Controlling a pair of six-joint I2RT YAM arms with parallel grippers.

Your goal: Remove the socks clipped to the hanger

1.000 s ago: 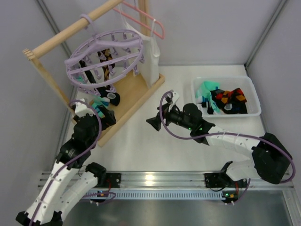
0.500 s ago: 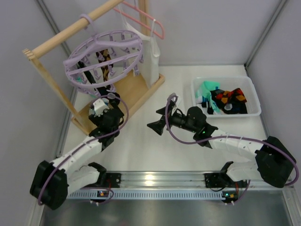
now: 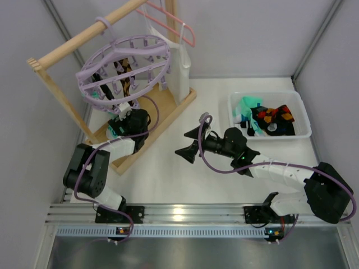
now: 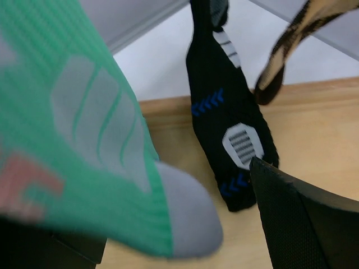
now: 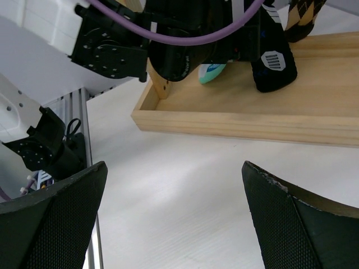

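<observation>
From above: left gripper (image 3: 119,126) low under hanger (image 3: 82,73), beside a green sock (image 3: 114,132); right gripper (image 3: 188,143) over table (image 3: 168,174), spread wide, holding nothing.

At left wrist: fingers (image 4: 303,224) wide apart, green sock (image 4: 84,129) hanging between, unpinched; black sock (image 4: 230,112) dangling beyond.

At right wrist: fingers (image 5: 50,224) splayed, empty; black sock (image 5: 272,61) over wooden base (image 5: 314,106).

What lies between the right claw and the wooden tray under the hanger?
Only bare white table, shown in the right wrist view.
</observation>
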